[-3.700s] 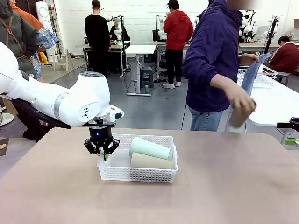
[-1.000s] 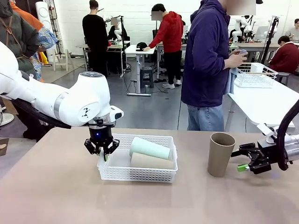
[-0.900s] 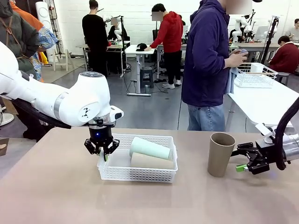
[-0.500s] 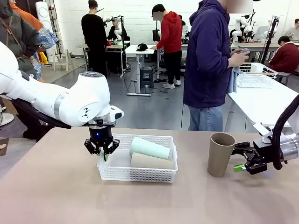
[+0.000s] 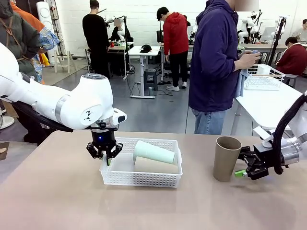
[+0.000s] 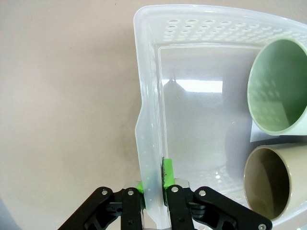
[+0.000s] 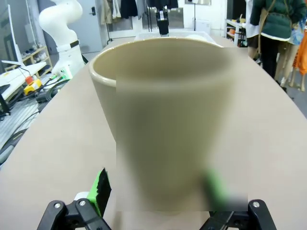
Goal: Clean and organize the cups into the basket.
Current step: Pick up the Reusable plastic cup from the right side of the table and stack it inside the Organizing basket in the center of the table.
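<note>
Left gripper [image 5: 103,155] clamps basket [image 5: 144,180] wall | right gripper [image 5: 242,167] open, empty, just beside upright tan cup [image 5: 226,158] near table's [image 5: 192,211] right edge | we advise centring before squeezing.

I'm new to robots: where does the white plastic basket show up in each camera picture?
Front view: white basket left of centre on the table.
Left wrist view: from above, its end wall runs up the middle.
Right wrist view: small, far off, behind the upright tan cup.
Shared landmark: the left gripper clamped on the basket's end wall.
</note>
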Available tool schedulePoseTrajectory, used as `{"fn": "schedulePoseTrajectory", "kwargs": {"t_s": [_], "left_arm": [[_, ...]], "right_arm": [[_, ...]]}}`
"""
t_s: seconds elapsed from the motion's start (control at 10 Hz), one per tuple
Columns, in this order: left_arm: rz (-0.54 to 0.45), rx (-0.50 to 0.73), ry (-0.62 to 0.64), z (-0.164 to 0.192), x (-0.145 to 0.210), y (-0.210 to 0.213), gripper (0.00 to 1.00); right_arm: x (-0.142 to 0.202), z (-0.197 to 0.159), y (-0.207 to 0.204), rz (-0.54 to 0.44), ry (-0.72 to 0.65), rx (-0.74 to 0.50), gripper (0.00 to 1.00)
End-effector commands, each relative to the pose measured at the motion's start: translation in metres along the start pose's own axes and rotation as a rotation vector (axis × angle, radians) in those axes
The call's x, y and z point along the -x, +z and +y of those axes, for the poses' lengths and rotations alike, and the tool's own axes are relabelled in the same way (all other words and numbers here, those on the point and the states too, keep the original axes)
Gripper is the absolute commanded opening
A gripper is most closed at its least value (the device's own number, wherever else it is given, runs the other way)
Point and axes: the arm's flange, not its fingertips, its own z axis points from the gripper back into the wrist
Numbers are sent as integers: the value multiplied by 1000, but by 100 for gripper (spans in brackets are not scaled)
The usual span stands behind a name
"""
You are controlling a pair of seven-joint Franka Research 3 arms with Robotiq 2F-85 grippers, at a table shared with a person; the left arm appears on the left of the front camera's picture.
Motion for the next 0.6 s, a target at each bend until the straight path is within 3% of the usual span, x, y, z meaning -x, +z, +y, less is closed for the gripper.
{"fn": "schedulePoseTrajectory", "kwargs": {"t_s": [0.0,0.5], "left_arm": [[-4,-2,-8,0,0,1,0],[-4,-2,-8,0,0,1,0]], "right_arm": [[1,-9,-9,4,6,-30,100],[-2,-21,-22,-38,-2,-58,100]]}}
